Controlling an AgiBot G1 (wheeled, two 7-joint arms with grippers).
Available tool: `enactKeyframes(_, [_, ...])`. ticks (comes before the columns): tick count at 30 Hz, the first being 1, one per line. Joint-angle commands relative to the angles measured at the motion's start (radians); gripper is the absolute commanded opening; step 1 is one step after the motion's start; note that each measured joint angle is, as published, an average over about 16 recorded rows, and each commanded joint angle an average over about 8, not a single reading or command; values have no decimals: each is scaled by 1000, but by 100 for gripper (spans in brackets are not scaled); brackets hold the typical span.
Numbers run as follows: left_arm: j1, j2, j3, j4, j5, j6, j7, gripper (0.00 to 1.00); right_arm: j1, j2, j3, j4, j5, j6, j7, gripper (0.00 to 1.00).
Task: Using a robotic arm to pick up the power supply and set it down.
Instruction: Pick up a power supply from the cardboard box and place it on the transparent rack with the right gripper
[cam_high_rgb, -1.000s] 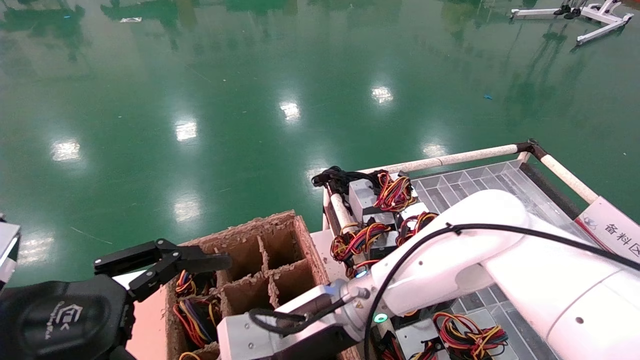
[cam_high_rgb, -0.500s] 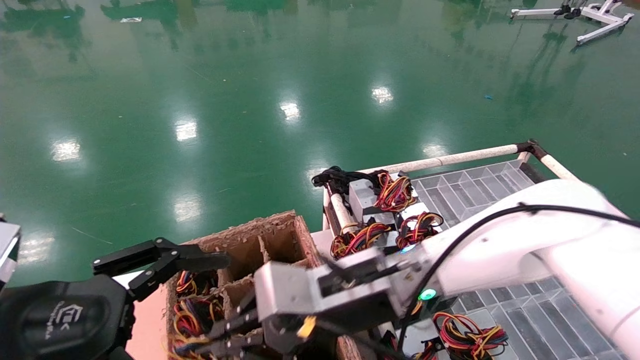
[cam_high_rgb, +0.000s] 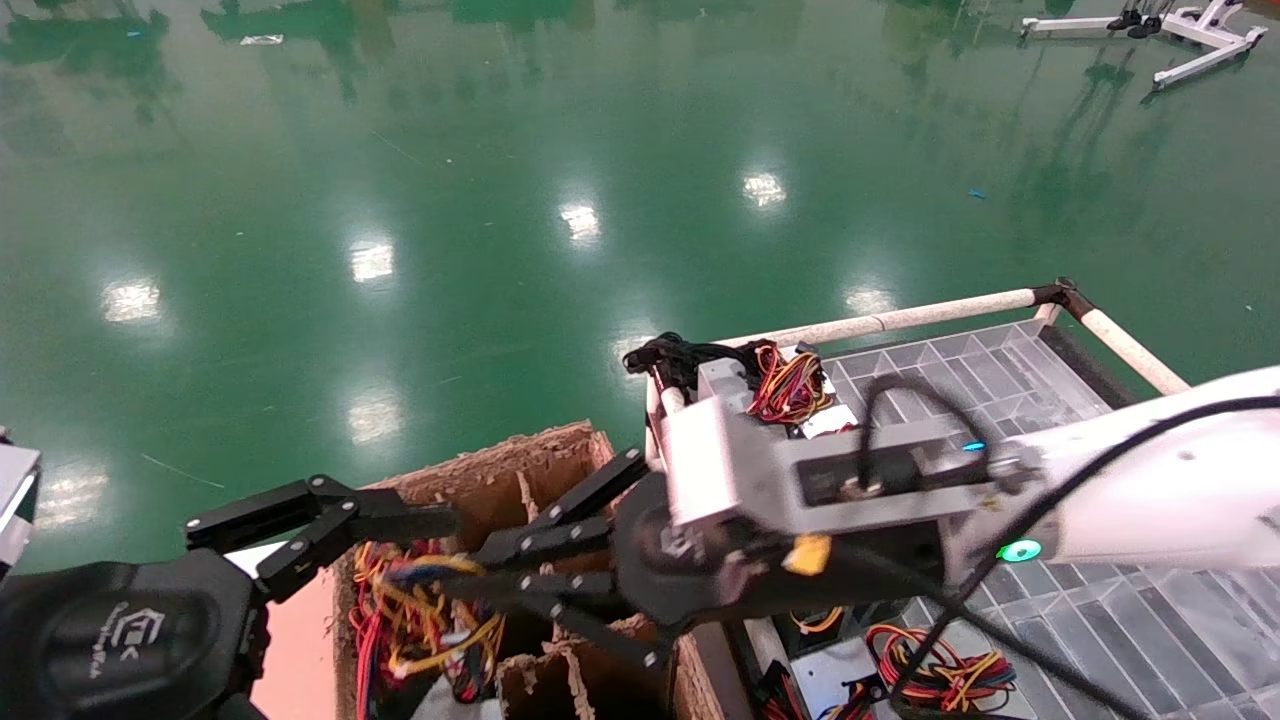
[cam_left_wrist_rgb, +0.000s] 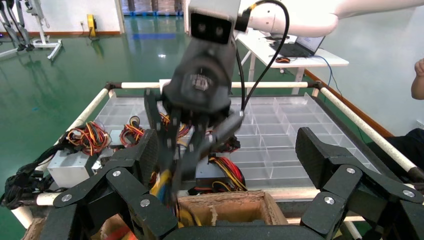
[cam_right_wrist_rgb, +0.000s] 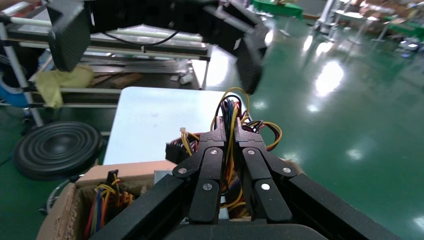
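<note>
My right gripper (cam_high_rgb: 455, 588) hangs over the brown cardboard divider box (cam_high_rgb: 505, 478), shut on a bunch of red, yellow and black wires (cam_high_rgb: 415, 612) that belongs to the power supply. In the right wrist view the wires (cam_right_wrist_rgb: 227, 107) run up between the closed fingers of the right gripper (cam_right_wrist_rgb: 228, 131). A strip of grey metal (cam_right_wrist_rgb: 162, 176) shows below them, and the rest of the power supply's body is hidden. My left gripper (cam_high_rgb: 330, 518) is parked open at the lower left beside the box. In the left wrist view the left gripper (cam_left_wrist_rgb: 230, 152) holds nothing.
A clear divided tray (cam_high_rgb: 950, 370) in a white tube frame (cam_high_rgb: 900, 320) stands right of the box. Other power supplies with wire bunches (cam_high_rgb: 790, 385) lie along its near-left side. Green floor lies beyond. A white table (cam_right_wrist_rgb: 155, 120) is left of the box.
My right arm has swung up and to the right, and its gripper has risen from deep in the box, pulling the wire bunch up with it. The left arm has not moved.
</note>
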Motion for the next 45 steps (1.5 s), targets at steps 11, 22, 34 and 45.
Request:
enactKeyframes(11, [0, 0, 0, 0, 0, 0, 0, 100, -5, 132, 55, 71, 61, 20, 25, 0])
enactKeyframes(22, [0, 0, 1, 0, 0, 0, 0, 100, 155, 182, 95, -41, 55, -27, 28, 0])
enactKeyframes(34, [0, 0, 1, 0, -1, 0, 0, 100, 559, 153, 20, -364, -216, -64, -38, 0])
enactKeyframes(45, [0, 0, 1, 0, -1, 0, 1, 100, 755, 28, -98, -563, -450, -18, -161, 0])
